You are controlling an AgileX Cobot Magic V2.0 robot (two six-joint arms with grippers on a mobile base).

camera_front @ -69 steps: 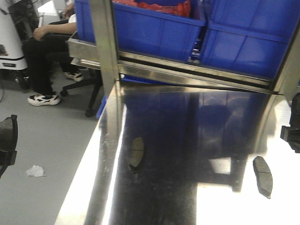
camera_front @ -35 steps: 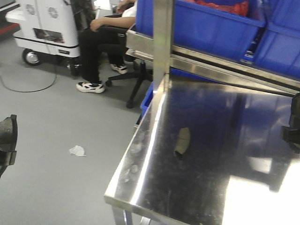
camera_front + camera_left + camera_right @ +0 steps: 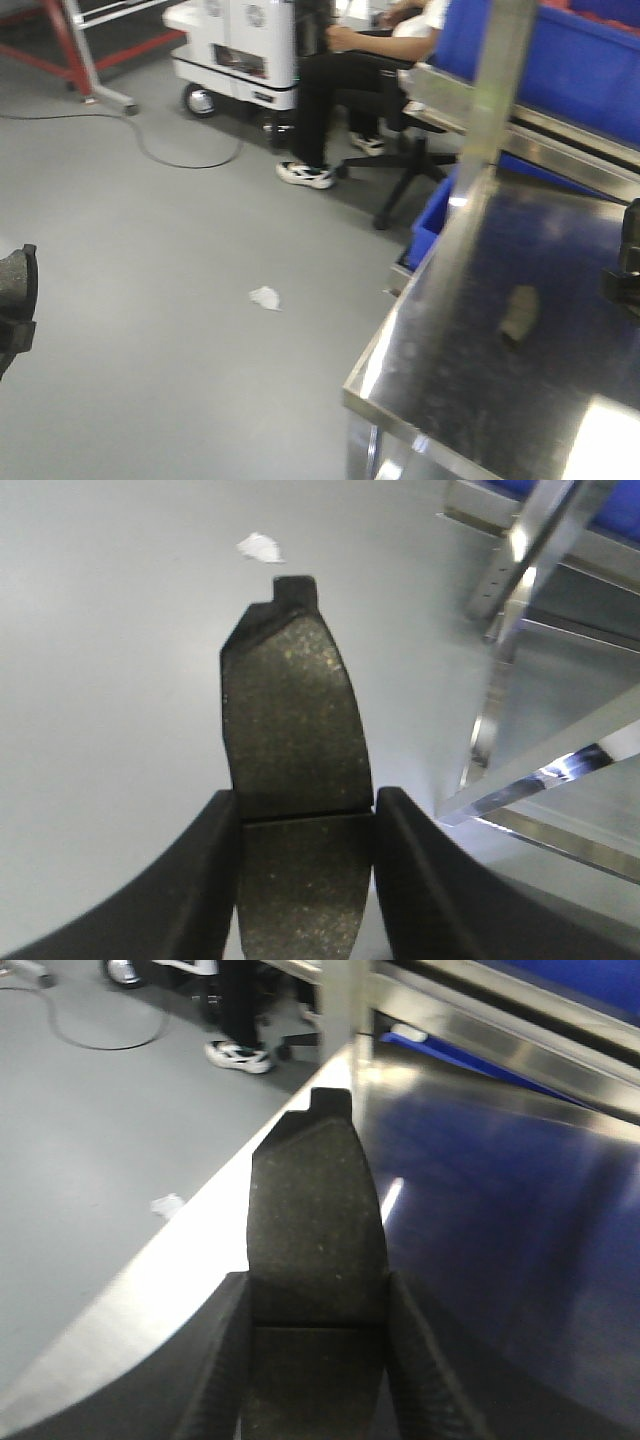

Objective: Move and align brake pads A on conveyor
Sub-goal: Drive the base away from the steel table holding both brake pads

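Left gripper (image 3: 305, 815): clamped on brake pad one (image 3: 290, 710), held above the grey floor (image 3: 100, 680); paper scrap (image 3: 260, 547) beyond it.
Right gripper (image 3: 315, 1305): clamped on brake pad two (image 3: 312, 1210), over the steel tabletop (image 3: 480, 1210), near its left edge.
Brake pad three (image 3: 518, 312): lies flat on the tabletop, blurred.
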